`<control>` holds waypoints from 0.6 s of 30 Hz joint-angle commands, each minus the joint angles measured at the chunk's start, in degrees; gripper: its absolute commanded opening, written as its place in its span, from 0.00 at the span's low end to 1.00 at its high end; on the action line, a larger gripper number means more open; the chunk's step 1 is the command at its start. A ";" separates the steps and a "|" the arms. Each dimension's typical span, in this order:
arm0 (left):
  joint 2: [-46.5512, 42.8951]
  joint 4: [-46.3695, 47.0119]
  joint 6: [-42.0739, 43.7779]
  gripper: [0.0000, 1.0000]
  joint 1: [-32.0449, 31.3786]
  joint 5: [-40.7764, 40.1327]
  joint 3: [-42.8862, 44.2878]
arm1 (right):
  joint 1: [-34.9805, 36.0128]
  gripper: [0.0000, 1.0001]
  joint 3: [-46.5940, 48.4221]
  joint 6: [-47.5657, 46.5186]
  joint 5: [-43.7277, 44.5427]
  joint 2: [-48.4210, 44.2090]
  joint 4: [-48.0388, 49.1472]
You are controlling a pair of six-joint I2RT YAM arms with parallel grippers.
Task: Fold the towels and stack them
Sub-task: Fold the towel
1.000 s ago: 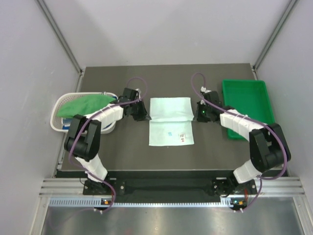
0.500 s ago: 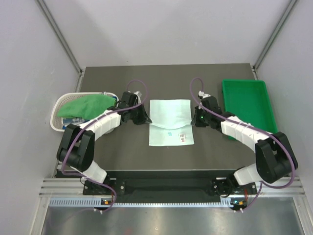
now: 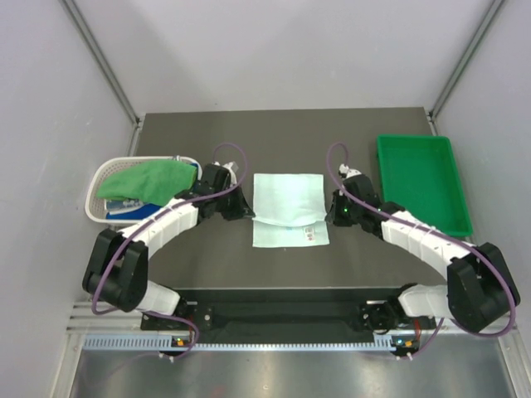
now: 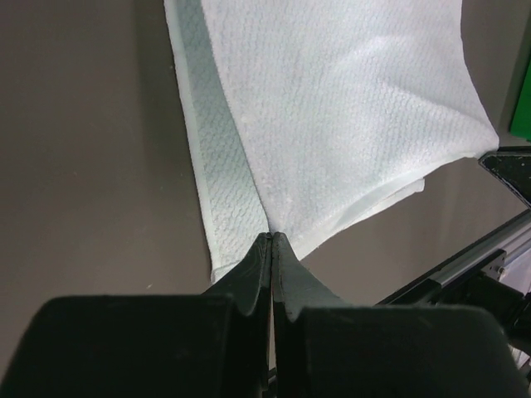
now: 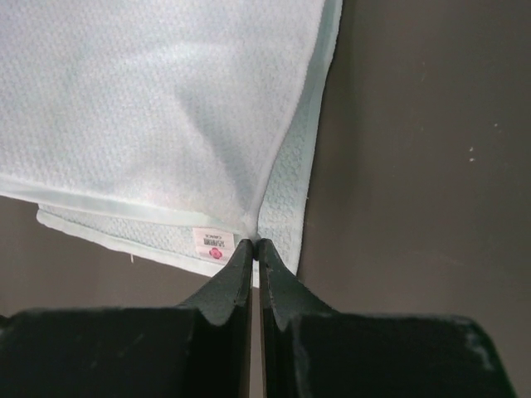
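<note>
The left tool (image 4: 272,242) and right tool (image 5: 253,245), pinching corners of the mint towel (image 3: 287,197), have pulled its top layer nearer; the fold looks almost closed.

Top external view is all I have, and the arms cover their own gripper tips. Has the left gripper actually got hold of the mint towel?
Observer: Yes. In the left wrist view the left gripper is shut, pinching a corner of the folded-over upper layer of the pale mint towel. The lower layer lies flat on the table.
Operator: And the right one?
Observer: The right gripper is shut on the other corner of that same upper layer.
Operator: Anything close to its tips?
Observer: A small white label with pink print, on the lower layer just left of the tips in the right wrist view.
</note>
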 commanded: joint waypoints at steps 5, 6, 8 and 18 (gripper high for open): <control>-3.29 -0.73 0.39 0.00 -2.44 -0.75 -3.22 | 1.52 0.00 -2.30 2.15 1.53 -5.49 -1.45; -3.55 -0.82 0.48 0.00 -2.71 -0.75 -3.57 | 1.70 0.00 -2.73 2.15 1.54 -6.01 -1.62; -3.99 -0.73 0.22 0.00 -2.97 -0.84 -4.27 | 2.22 0.00 -3.44 2.77 1.62 -7.07 -1.98; -4.87 -0.82 -0.22 0.00 -4.64 -1.19 -6.30 | 4.25 0.00 -7.13 4.61 1.98 -8.65 -1.54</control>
